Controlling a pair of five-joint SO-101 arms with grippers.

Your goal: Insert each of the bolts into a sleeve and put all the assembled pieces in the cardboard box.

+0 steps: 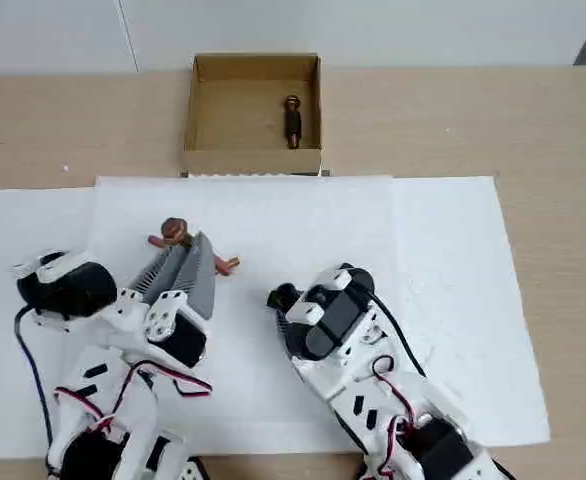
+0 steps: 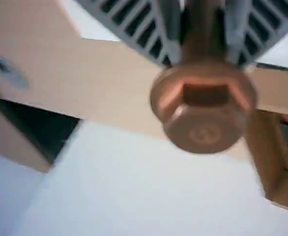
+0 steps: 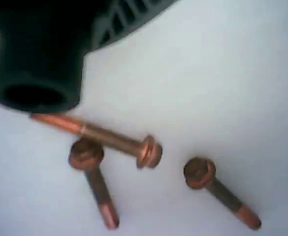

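the cardboard box [image 1: 188, 110] stands open side up at the far edge of the white paper [image 1: 443, 260]. it holds one assembled piece [image 1: 292, 121], a bolt pushed into a dark sleeve. the piece lies flat on the box floor, close to the right-hand wall as the high view shows it, with its head toward the far wall.

a copper-coloured bolt [image 2: 203, 110] is clenched in the left jaws. they grip the shank just behind the flanged head, and the head sticks out past the tips. in the high view that head shows at the end of the left arm [image 1: 123, 330], over the paper and well short of the box. two more copper ends poke out there, one on each side of the jaws. i cannot tell whether they belong to separate bolts lying on the paper.

a black sleeve [image 3: 36, 64] is grasped in the right jaws, with its open end facing out just above the paper. the right wrist view has three loose bolts on the paper near it. the long-lying bolt [image 3: 112, 140] has its threaded tip close under the sleeve's mouth. the second bolt [image 3: 92, 182] rests its head against that one's shank. the third bolt [image 3: 217, 189] lies apart from both.

in the high view the right arm [image 1: 343, 340] sits near the middle of the paper, beside the left arm but not touching it. the paper lies on a light wooden tabletop [image 1: 533, 120].
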